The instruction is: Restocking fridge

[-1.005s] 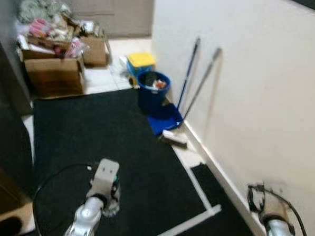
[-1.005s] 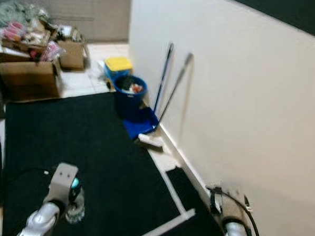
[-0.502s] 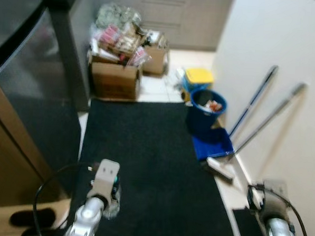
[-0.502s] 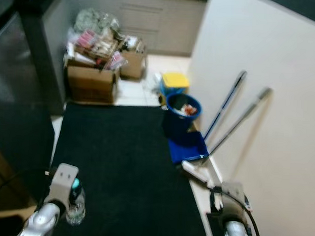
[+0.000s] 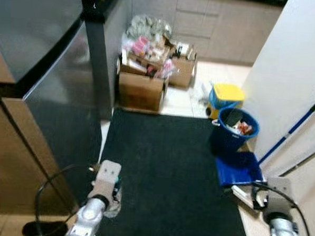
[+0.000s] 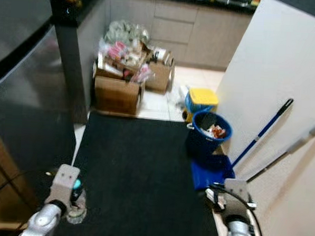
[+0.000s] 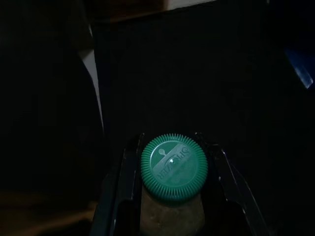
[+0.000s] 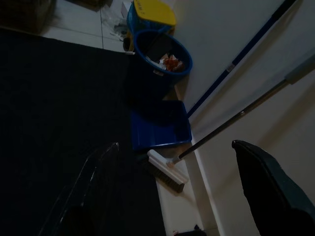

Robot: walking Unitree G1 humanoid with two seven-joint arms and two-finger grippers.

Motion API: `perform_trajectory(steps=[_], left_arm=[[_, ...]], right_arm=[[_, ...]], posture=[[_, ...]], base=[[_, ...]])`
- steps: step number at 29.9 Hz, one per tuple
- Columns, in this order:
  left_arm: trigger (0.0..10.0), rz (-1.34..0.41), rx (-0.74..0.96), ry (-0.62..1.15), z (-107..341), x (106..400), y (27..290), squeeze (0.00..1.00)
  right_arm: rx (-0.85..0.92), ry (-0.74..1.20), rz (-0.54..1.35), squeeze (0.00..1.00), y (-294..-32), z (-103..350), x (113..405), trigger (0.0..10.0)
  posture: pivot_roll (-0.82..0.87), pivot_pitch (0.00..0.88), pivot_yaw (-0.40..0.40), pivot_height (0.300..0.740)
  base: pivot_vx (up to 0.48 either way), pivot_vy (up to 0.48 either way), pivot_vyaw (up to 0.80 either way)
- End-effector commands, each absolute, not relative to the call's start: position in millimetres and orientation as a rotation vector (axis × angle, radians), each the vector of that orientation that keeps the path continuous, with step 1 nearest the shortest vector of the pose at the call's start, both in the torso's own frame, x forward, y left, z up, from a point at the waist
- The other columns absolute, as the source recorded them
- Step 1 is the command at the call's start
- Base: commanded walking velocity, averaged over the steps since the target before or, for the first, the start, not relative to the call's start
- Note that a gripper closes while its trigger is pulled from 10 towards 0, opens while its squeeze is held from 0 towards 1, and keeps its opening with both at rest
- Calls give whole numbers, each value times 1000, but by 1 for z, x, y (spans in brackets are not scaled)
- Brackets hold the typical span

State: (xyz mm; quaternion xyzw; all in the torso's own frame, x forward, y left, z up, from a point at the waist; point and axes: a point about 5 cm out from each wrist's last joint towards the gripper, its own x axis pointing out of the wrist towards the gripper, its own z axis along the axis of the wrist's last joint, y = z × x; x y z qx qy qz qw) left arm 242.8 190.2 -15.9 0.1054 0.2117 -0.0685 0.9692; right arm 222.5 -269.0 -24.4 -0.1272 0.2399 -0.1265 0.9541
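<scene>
A clear bottle (image 7: 173, 206) with a green ribbed screw cap (image 7: 173, 168) stands upright between the two black fingers of the left gripper (image 7: 172, 196), held low over the black floor mat (image 5: 165, 166). The tall steel-grey fridge (image 5: 48, 86) stands to the robot's left, its doors closed.

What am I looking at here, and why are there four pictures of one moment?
It is a walking household robot with two silver arms. Two pictures come from cameras on its head, looking down at a black mat, a dark fridge, cardboard boxes, a blue bucket and a blue dustpan. The other two come from cameras on its wrists. The left gripper is shut on a bottle with a green cap. The right gripper is open and holds nothing; past it stand a broom and a mop handle against the wall.
</scene>
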Motion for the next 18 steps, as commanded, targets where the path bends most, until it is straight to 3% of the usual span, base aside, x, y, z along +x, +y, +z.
perform_trajectory(steps=[1, 11, 15, 18], left_arm=[[10000, -149, 206, 418, -15, 243, 187, 0], [10000, -155, 218, 432, -19, 235, 190, 0], [10000, -187, 236, 403, -16, 233, 184, 0], [10000, -253, 210, 309, 2, 245, 164, 0]], right_arm=[[-257, 488, -287, 0, -275, -23, 222, 10000], [-299, 356, -238, 0, -269, 0, 248, 10000], [-353, 252, -99, 0, -244, 17, 272, 10000], [-346, 223, 31, 0, -218, 19, 279, 10000]], posture=[[-8, 0, -93, 740], [-12, 0, -88, 740], [-11, 0, -91, 740], [-11, 0, -91, 740]], base=[[0, 0, 0], [0, 0, 0], [0, 0, 0], [0, 0, 0]])
